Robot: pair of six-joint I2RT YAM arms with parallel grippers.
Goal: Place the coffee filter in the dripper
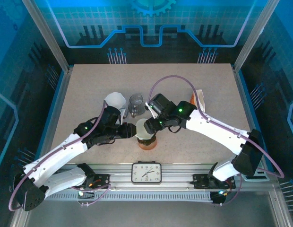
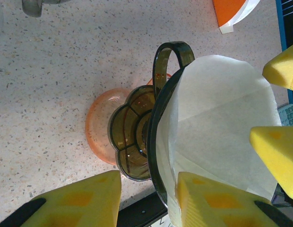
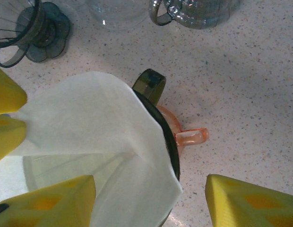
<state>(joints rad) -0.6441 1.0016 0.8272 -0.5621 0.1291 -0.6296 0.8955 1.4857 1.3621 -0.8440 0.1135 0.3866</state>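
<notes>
An analogue clock (image 1: 146,172) lies face up at the near edge of the speckled table (image 1: 85,90). Just beyond the clock stands a translucent orange cup (image 1: 147,144). Farther back from the clock are a clear glass mug (image 1: 135,104), a white cone-shaped item (image 1: 116,100) back-left, and an orange-and-white object (image 1: 198,98) back-right.

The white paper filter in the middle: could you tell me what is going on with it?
The white paper coffee filter sits opened inside the dark smoky plastic dripper, which stands over an orange translucent cup. The left gripper is part open around the dripper's wall, one yellow pad outside and one inside against the paper. The right gripper stands open, one pad inside the filter, the other clear of the rim, holding nothing. The filter looks placed, its edge above the rim.
</notes>
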